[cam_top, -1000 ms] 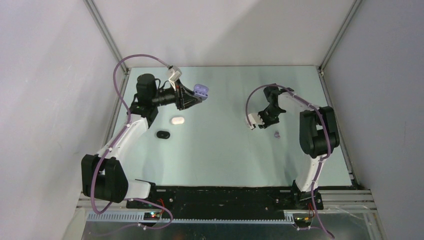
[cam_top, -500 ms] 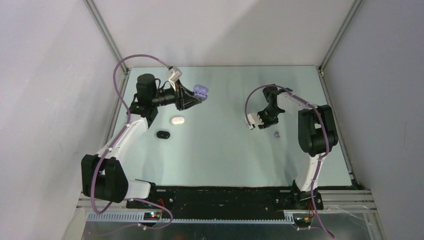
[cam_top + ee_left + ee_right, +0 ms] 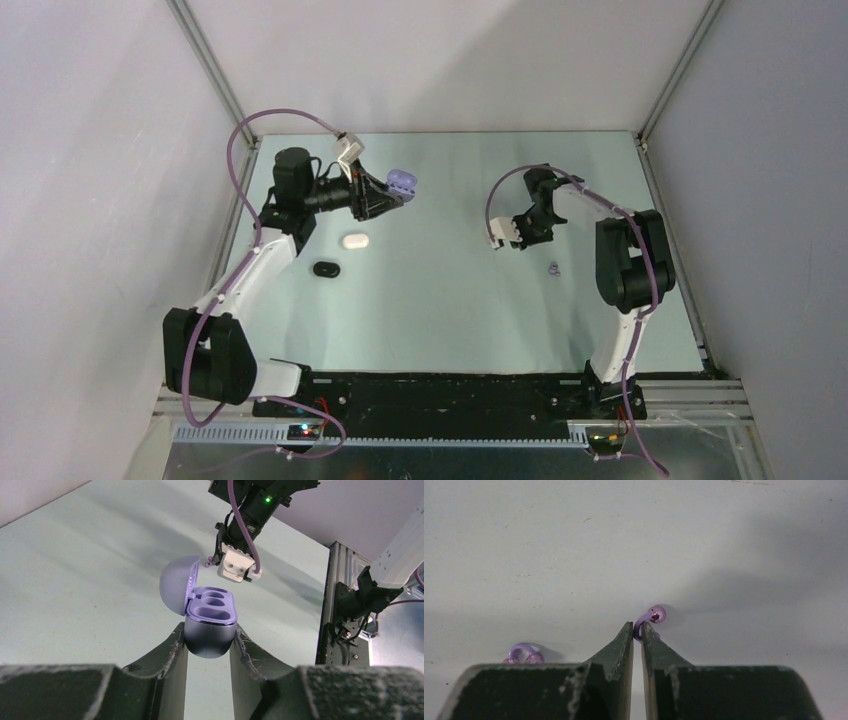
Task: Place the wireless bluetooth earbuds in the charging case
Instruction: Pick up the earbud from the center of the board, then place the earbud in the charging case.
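My left gripper (image 3: 392,193) is shut on the lavender charging case (image 3: 210,630) and holds it above the table left of centre. Its lid stands open and both sockets are bare. The case shows in the top view (image 3: 402,181) too. My right gripper (image 3: 637,626) is shut on a lavender earbud (image 3: 654,615), pinching its curved stem, with the round head sticking out past the tips. That gripper (image 3: 527,230) hangs a little above the table at centre right. A second lavender earbud (image 3: 523,653) lies on the table just beside it, seen from above as a small earbud (image 3: 554,267).
A closed white case (image 3: 354,240) and a closed black case (image 3: 326,268) lie on the table below the left gripper. The right arm's white wrist camera (image 3: 236,566) faces down at the table. Grey walls enclose three sides.
The right gripper closed on the earbud, shifting slightly left away from the other earbud. The left arm and the case stayed put.
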You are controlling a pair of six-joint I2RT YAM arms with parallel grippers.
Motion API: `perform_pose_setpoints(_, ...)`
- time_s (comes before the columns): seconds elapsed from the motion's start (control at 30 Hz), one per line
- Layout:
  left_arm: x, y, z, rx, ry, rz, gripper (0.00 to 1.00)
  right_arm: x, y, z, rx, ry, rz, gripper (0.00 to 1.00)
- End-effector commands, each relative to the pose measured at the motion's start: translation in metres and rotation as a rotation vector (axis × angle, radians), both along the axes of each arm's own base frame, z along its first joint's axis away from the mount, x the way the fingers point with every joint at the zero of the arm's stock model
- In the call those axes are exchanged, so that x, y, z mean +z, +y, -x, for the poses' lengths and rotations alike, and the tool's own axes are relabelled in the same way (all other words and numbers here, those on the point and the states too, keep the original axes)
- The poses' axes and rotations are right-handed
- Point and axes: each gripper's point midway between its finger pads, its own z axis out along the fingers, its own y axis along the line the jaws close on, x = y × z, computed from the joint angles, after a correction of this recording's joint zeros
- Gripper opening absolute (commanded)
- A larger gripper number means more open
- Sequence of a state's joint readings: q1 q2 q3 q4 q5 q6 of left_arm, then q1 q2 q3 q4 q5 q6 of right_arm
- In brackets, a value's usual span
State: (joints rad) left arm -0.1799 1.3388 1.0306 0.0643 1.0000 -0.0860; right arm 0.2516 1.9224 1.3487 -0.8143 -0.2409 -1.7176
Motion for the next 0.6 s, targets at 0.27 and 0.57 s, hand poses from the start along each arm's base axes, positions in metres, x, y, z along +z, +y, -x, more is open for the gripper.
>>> perform_pose_setpoints(0.27,0.022,-0.001,-0.003,-0.047,-0.105,0.011,0.04,0.130,0.061,0.023,-0.225,0.219,-0.444,0.09)
perform_pose_setpoints(0.57,0.022,-0.009,0.002,-0.185,-0.195,0.015,0.07,0.260,0.141,0.084,-0.145,0.471,-0.854,0.08)
